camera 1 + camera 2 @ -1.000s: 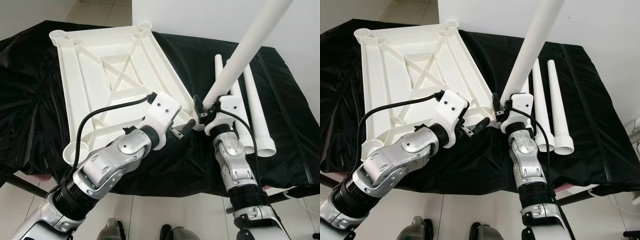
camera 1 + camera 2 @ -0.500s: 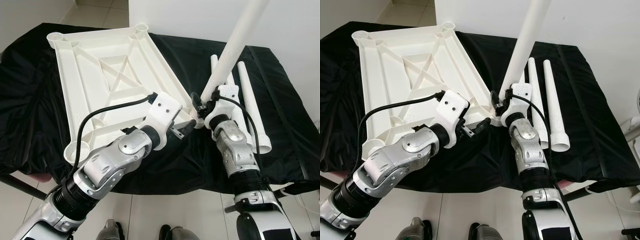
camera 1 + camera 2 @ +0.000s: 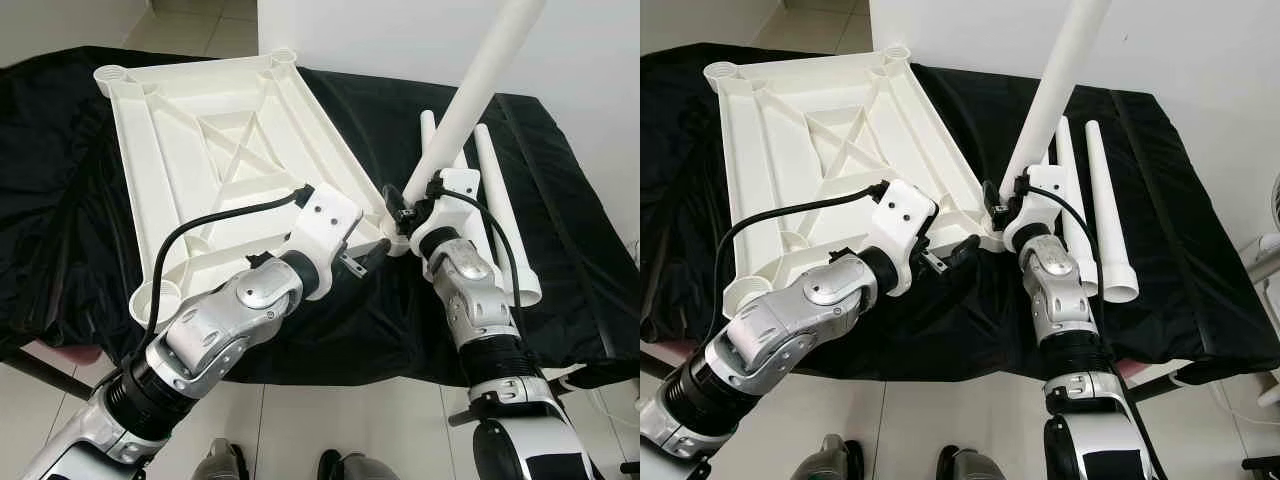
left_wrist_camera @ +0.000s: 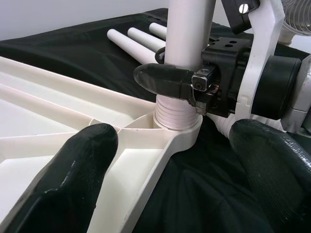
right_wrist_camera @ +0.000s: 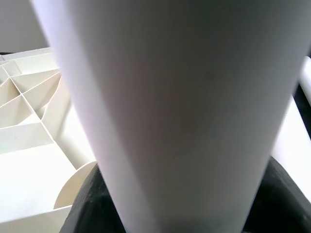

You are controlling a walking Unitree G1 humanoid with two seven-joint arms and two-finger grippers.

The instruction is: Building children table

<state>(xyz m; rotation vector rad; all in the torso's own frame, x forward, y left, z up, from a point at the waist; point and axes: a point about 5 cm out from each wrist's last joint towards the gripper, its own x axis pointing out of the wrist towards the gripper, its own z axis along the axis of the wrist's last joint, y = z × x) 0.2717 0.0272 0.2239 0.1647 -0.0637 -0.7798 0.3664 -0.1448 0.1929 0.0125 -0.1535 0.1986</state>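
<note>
A white plastic tabletop (image 3: 220,160) lies upside down on the black-draped table, ribs facing up. A long white table leg (image 3: 470,110) stands tilted with its threaded end in the tabletop's near right corner socket (image 4: 177,128). My right gripper (image 3: 403,212) is shut on that leg just above the socket. My left gripper (image 3: 362,262) is open beside the same corner, fingertips (image 4: 82,160) apart over the rim and cloth. In the right wrist view the leg (image 5: 165,111) is seen close up.
Three spare white legs (image 3: 1095,220) lie side by side on the black cloth (image 3: 560,200) right of the tabletop. Empty corner sockets show at the far left (image 3: 112,75), far right (image 3: 285,55) and near left (image 3: 150,297). White wall and tiled floor surround the table.
The held leg has shifted slightly and my right forearm has drawn in towards the corner socket. The head camera moved a little. My left arm stays put.
</note>
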